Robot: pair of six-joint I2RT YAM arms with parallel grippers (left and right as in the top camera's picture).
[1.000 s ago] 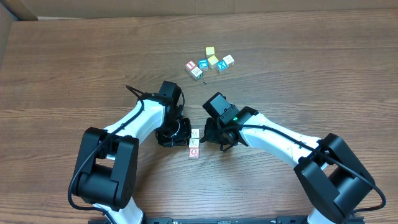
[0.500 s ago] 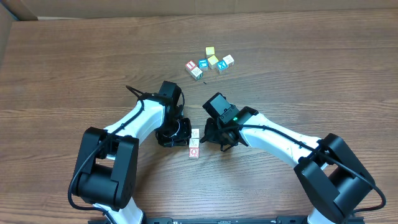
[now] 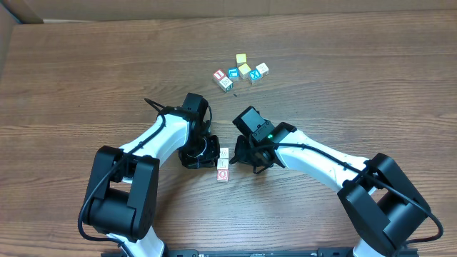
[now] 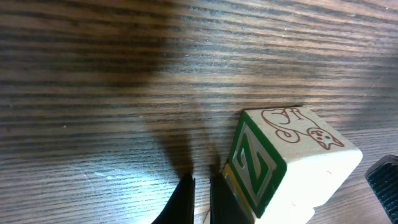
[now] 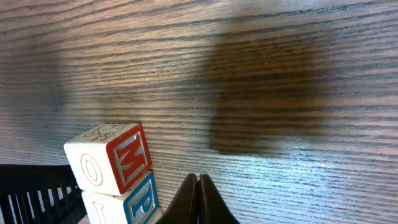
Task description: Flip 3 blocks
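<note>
My left end effector (image 4: 200,190) is pinched closed and empty, its tips low over the worktop (image 4: 93,74), just beside the blocks (image 3: 223,163). They lie in a short touching row between my two arms. With the tips closed like this, I judge a sideways nudge could slide the whole row rather than tip one block, or roll two together. My right end effector (image 5: 198,190) is also closed on nothing, just beside the row's other side. If both push at once, the blocks may jam or skid away. The worktop is dark wood grain and looks smooth. A cluster of other blocks (image 3: 243,71) sits well apart, toward the far edge. Beyond the worktop I see only tan cardboard (image 3: 8,32).
</note>
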